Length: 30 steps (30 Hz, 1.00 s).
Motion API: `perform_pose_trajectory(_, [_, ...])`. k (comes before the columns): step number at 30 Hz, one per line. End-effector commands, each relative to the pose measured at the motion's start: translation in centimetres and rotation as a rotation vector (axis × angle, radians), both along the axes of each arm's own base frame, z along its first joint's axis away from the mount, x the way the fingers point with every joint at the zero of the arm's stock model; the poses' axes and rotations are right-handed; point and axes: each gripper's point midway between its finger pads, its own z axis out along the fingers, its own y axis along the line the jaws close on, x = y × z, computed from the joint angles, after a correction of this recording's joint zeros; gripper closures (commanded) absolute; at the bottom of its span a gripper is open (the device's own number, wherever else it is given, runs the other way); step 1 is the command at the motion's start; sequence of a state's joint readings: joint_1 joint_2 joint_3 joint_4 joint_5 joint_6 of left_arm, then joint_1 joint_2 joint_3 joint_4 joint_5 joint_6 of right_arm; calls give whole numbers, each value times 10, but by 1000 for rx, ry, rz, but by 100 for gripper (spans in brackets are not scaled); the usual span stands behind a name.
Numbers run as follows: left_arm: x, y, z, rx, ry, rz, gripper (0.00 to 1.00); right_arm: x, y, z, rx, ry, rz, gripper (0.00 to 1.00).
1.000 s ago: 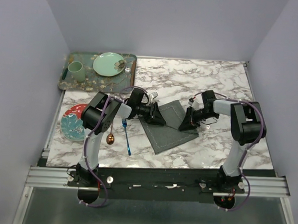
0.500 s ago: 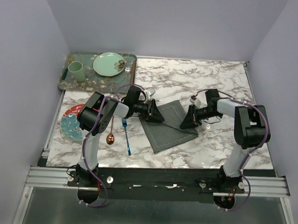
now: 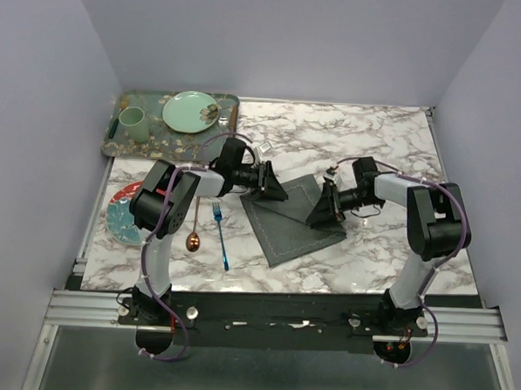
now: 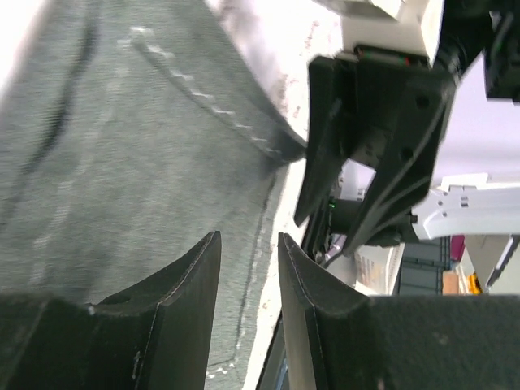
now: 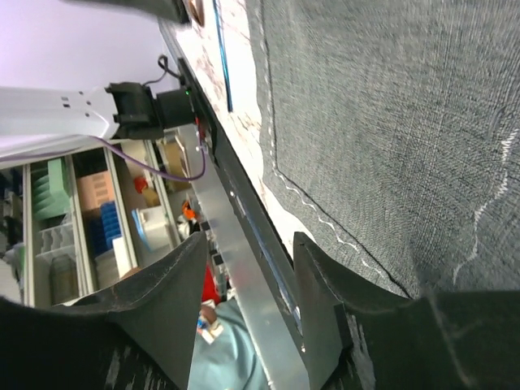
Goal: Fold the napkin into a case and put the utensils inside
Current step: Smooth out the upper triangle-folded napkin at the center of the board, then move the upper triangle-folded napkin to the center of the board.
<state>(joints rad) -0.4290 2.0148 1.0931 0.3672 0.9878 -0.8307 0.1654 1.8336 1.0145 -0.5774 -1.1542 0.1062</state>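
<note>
Overhead rear view, wrist views close on napkin (image 3: 294,219)

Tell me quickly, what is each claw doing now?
Left claw: open narrowly over the napkin, holding nothing.
Right claw: open, holding nothing.

Up at ten o'clock, the patterned tray (image 3: 171,143) carries a mint plate (image 3: 191,111) and green cup (image 3: 131,123); a red-teal plate (image 3: 123,216) sits at nine.

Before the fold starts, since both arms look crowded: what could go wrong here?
The left end effector and right end effector face each other closely over the napkin; closing inward could make them collide.
Both look open near the cloth's edges, so a shallow pinch might slip.
The fork lies close beside the napkin; dragging cloth could knock it.
</note>
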Motion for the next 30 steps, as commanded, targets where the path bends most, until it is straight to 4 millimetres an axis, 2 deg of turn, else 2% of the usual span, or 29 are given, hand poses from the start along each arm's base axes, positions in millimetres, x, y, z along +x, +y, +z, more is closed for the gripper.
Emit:
perform_pose_trajectory(1, [17, 10, -30, 62, 54, 59, 57, -8, -1, -27, -41, 68, 11, 45])
perform_pose_trajectory(7, [29, 29, -60, 116, 112, 113, 57, -9, -18, -63, -158, 149, -24, 48])
perform_pose_trajectory(12, [30, 35, -73, 140, 133, 108, 58, -11, -37, -86, -272, 205, -75, 49])
perform_pose_trajectory(18, [28, 36, -77, 137, 156, 106, 58, -16, -44, -94, -302, 248, -81, 50])
perform_pose_trajectory(20, [27, 36, -69, 113, 146, 86, 58, -15, -42, -85, -270, 210, -59, 51])
perform_pose_trajectory(22, [29, 32, -51, 78, 92, 53, 55, -7, -34, -55, -188, 127, -49, 52])
perform_pose_trajectory(23, [32, 30, -35, 59, 42, 42, 54, -3, -33, -43, -165, 70, -38, 52])
perform_pose_trajectory(25, [34, 28, -12, 39, -39, 6, 52, 9, -26, -1, -89, -48, -35, 52])
perform_pose_trajectory(26, [35, 29, 2, 38, -82, -4, 51, 14, -26, 9, -82, -116, -21, 52])
perform_pose_trajectory(27, [31, 33, 3, 70, -65, -7, 50, 18, -27, 17, -87, -155, -20, 52])
perform_pose_trajectory(29, [35, 38, 18, 114, -191, -30, 50, 32, -31, 33, -126, -253, -9, 53])
perform_pose_trajectory(30, [27, 44, 14, 164, -181, -45, 50, 38, -34, 33, -156, -280, -5, 53])
